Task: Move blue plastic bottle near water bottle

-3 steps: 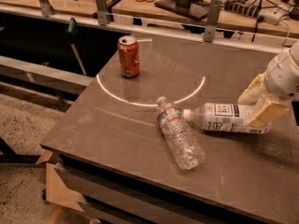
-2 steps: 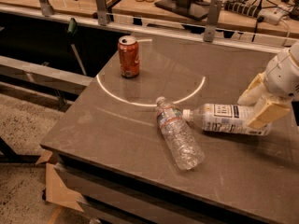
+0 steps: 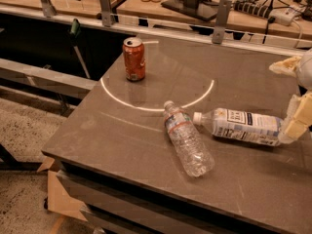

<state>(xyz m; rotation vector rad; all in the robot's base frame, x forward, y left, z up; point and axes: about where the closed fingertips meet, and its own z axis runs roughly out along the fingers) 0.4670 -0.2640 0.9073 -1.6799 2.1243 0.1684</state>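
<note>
The blue plastic bottle with white cap and white-and-blue label (image 3: 246, 126) lies on its side on the grey table (image 3: 122, 130). Its long axis runs from 9 to 3 o'clock, and the cap at 9 is just beside the clear crinkled water bottle (image 3: 187, 140). Its base rests against the lower finger of the gripper (image 3: 280, 101) at the table's 3 o'clock edge. The fingers are spread wide and pinch nothing.

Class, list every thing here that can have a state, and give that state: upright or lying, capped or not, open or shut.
soda can: upright.
water bottle: lying on its side, uncapped.
blue plastic bottle: lying on its side, white cap on.
gripper: at the picture's right, by the blue plastic bottle's base, jaws open.
</note>
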